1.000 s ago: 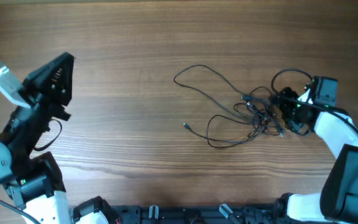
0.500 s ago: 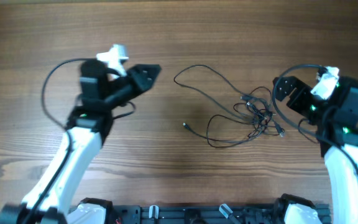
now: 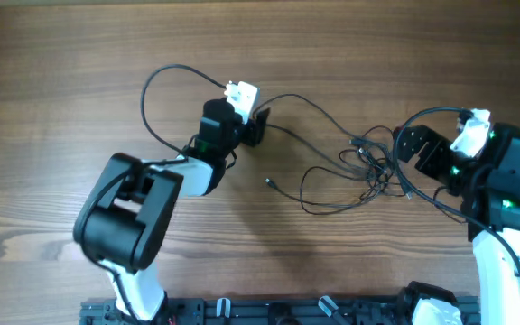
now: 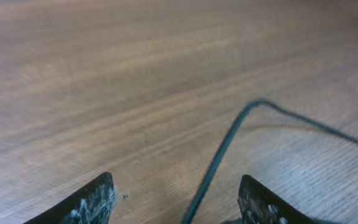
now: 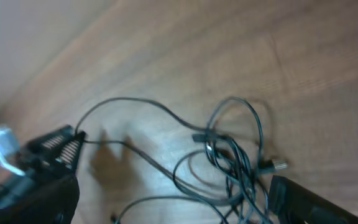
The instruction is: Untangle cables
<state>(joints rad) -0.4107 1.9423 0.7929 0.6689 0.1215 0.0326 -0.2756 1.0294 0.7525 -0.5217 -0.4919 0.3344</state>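
Note:
The cables (image 3: 377,167) are thin black wires knotted together right of centre. One long loop (image 3: 296,101) runs off to the left, and a loose plug end (image 3: 269,182) lies in front. My left gripper (image 3: 259,126) is open at the left end of that loop. In the left wrist view one strand (image 4: 219,158) lies on the wood between its fingers (image 4: 95,200), which stand apart from it. My right gripper (image 3: 415,153) is open just right of the knot. The right wrist view shows the knot (image 5: 235,163) lying on the table below its wide-spread jaws.
The table is brown wood. My left arm's thick black cord (image 3: 154,88) arcs over the table behind the arm. The right arm's cord (image 3: 422,115) curves above its gripper. A black base rail (image 3: 287,311) runs along the near edge.
My left arm has swung from the far left over to the cable loop's left end, and its jaws have opened. My right gripper has opened wide and pulled back slightly from the knot.

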